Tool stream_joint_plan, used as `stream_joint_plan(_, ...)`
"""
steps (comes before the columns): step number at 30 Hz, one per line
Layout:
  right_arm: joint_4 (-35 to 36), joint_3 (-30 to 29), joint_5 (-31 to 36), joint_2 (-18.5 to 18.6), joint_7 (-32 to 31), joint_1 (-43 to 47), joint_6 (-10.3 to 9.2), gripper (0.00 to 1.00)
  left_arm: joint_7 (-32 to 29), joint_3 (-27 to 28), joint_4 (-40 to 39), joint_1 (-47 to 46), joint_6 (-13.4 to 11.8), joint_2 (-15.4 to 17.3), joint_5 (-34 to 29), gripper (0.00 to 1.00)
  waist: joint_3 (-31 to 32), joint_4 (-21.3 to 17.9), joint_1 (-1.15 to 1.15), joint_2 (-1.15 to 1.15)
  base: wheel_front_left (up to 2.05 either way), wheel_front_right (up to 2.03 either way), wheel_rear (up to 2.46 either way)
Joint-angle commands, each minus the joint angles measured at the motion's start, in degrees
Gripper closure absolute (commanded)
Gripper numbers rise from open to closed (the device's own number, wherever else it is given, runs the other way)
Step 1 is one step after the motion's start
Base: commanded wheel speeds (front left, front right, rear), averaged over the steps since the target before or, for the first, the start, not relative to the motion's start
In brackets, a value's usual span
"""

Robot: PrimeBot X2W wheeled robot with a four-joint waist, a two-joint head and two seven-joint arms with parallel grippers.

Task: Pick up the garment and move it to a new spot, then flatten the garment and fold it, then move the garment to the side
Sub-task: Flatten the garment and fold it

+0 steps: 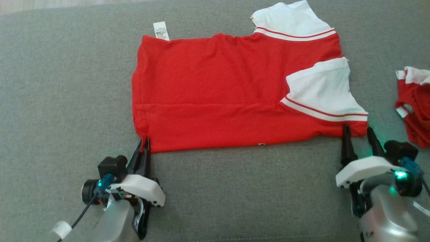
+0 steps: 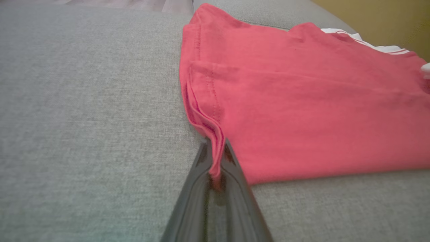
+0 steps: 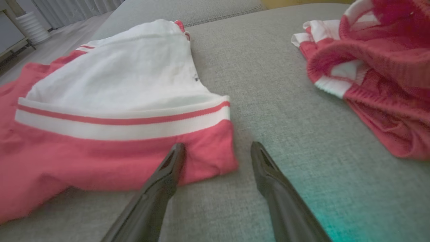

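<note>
Red with white, stripe-trimmed sleeves, the T-shirt lies sideways on the grey upholstered cushion, its hem at the robot's left, both sleeves at the robot's right and a white care label poking out at its far hem corner. The cloth looks largely flat, with its near side and sleeve already folded over onto the body, so I judge the flattening step done and the fold under way. The left tool is clamped on the shirt's near hem corner; in the left wrist view its two dark fingers press together with the doubled red edge pinched between them. The right tool stands apart at the shirt's near sleeve-side corner: in the right wrist view one finger rests over the red fabric just below the striped sleeve band, while the other sits on bare cushion just beside that corner, nothing gripped. Both forearms reach in low from the shirt's near side, fingers pointing away from the robot toward the cloth. The next move, as I read it, calls for the right tool to close on that corner, so both near corners can be pulled toward the robot to straighten the shirt, then let go. A second crumpled red-and-white garment lies well apart from the shirt, beyond its sleeve end.
</note>
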State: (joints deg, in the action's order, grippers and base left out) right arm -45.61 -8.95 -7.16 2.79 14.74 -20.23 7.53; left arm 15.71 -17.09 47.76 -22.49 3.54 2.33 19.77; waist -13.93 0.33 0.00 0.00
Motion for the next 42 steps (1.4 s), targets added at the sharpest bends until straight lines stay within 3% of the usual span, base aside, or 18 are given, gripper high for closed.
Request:
stream_joint_plan(1, -0.7, 1.9, -0.6, 0.1, 0.3, -1.8, -0.04, 0.96, -0.7, 1.0, -0.3, -0.5, -0.4, 0.5, 0.0, 1.00, 0.1, 0.3, 0.00, 0.00, 0.00, 0.00, 0.00)
stream_joint_plan(2, -1.4, 2.0, -0.8, 0.1, 0.3, -2.1, -0.04, 1.00, -0.7, 1.3, -0.9, -0.3, -0.7, 0.5, -0.3, 1.00, 0.3, 0.4, 0.00, 0.00, 0.00, 0.00, 0.00)
stream_joint_plan(9, 0.9, 0.9, -3.1, 0.1, 0.3, -0.5, -0.04, 1.00, -0.7, 5.4, -6.9, 4.2, -2.3, 0.5, -2.3, 1.00, 4.2, 0.3, 0.00, 0.00, 0.00, 0.00, 0.00)
stream_joint_plan(17, 7.1, -0.4, -8.3, 0.1, 0.3, 9.3, -0.04, 1.00, -0.7, 8.0, -13.8, 15.6, -2.7, 0.5, -3.7, 1.00, 12.0, 0.8, 0.00, 0.00, 0.00, 0.00, 0.00)
stream_joint_plan(21, 9.2, 0.8, -11.2, 0.1, 0.3, 13.6, -0.04, 1.00, -0.7, 8.1, -14.5, 19.1, -3.3, 0.5, -3.1, 1.00, 12.8, 0.9, 0.00, 0.00, 0.00, 0.00, 0.00)
stream_joint_plan(22, 9.9, 1.3, -11.7, 0.1, 0.3, 14.1, -0.04, 0.74, -0.7, 8.1, -14.6, 19.5, -3.4, 0.5, -2.9, 0.65, 12.5, 0.9, 0.00, 0.00, 0.00, 0.00, 0.00)
stream_joint_plan(23, 10.7, 2.0, -12.2, 0.1, 0.3, 14.4, -0.04, 0.00, -0.7, 8.2, -15.0, 19.5, -3.5, 0.5, -2.7, 0.00, 12.1, 0.9, 0.00, 0.00, 0.00, 0.00, 0.00)
stream_joint_plan(28, 18.0, 2.6, -12.2, 0.1, 0.3, 12.1, -0.04, 0.00, -0.7, 10.3, -19.8, 15.2, -4.2, 0.5, -3.5, 0.00, 7.4, 0.8, 0.00, 0.00, 0.00, 0.00, 0.00)
stream_joint_plan(32, 20.7, 3.8, -11.6, 0.1, 0.3, 8.3, -0.04, 0.00, -0.7, 11.7, -19.2, 7.8, -2.8, 1.1, -6.0, 0.00, 3.8, 0.5, 0.00, 0.00, 0.00, 0.00, 0.00)
stream_joint_plan(42, 20.7, 9.9, -11.7, 0.1, 0.3, -1.0, -0.04, 0.00, -0.7, 14.6, -3.6, -11.5, -1.3, 4.3, -7.1, 0.00, -3.3, -2.3, 0.00, 0.00, 0.00, 0.00, 0.00)
